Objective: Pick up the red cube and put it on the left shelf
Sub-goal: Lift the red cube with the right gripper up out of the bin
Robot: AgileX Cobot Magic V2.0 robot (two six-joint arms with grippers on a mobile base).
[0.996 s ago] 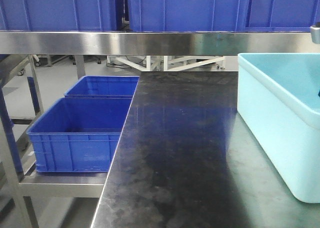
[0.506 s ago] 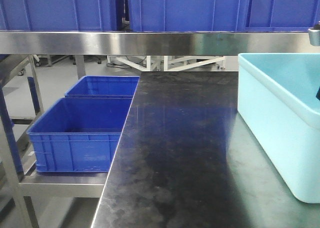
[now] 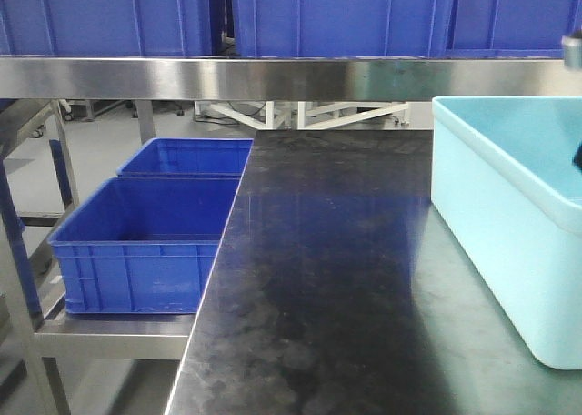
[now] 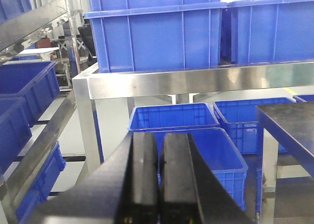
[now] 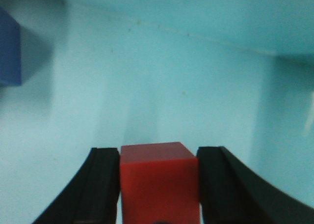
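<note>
Black pads (image 5: 105, 184) of the right gripper (image 5: 158, 177) are pressing both side faces of the red cube (image 5: 159, 194), the jaws parted only by its width. The cube is sitting square between them, one flat face turning up toward the camera; being equal-sided, it is showing no long axis. It is lying inside the pale teal tub (image 5: 147, 76), where a blue block (image 5: 10, 47) is also resting at the left; whether the cube is touching the floor cannot be told. The left gripper (image 4: 158, 175) is holding its jaws together on nothing, hovering before blue crates (image 4: 221, 160) that are standing empty.
</note>
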